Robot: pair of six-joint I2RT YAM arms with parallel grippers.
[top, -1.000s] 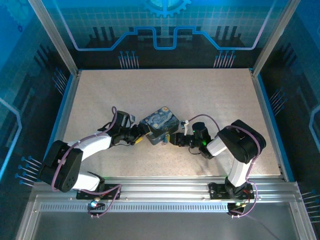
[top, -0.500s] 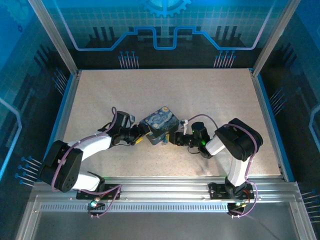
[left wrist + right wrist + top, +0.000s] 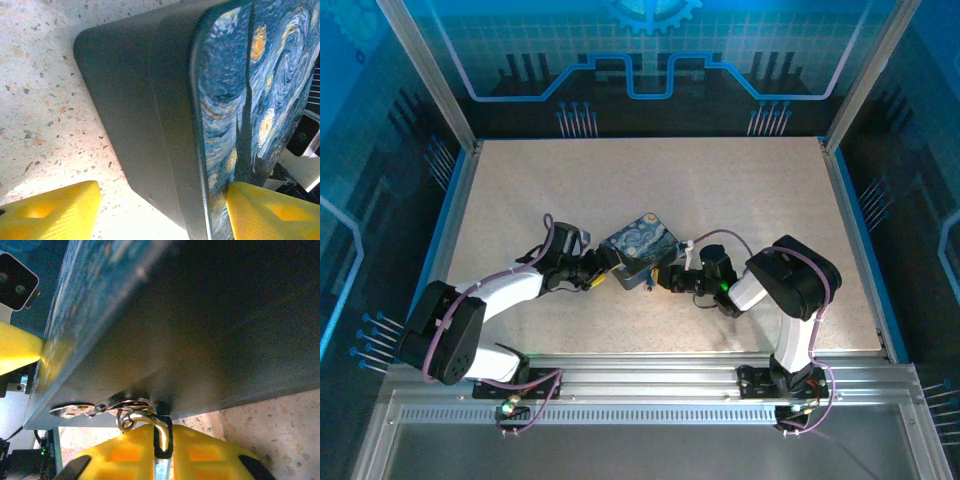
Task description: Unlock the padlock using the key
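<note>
The blue-and-yellow painted tin (image 3: 638,245) lies mid-table between both arms. In the right wrist view the small silvery padlock (image 3: 146,418) hangs by its shackle from the fitting on the tin's dark side wall (image 3: 210,330). My right gripper (image 3: 162,441) is shut on the padlock's body, and it meets the tin's near right side (image 3: 662,278). A flat silvery tab on a wire ring (image 3: 72,410) lies left of the shackle; I cannot tell whether it is the key. My left gripper (image 3: 604,272) is open astride the tin's left corner (image 3: 150,150), one yellow finger (image 3: 270,212) against the lid.
The speckled tabletop (image 3: 650,180) stretches behind and to both sides of the tin. Blue side rails (image 3: 455,205) and a metal frame bound it. Both arms' cables loop close to the tin.
The right gripper's fingers have closed together on the padlock, and the right arm has edged slightly left toward the tin. The left arm and the tin have stayed put.
</note>
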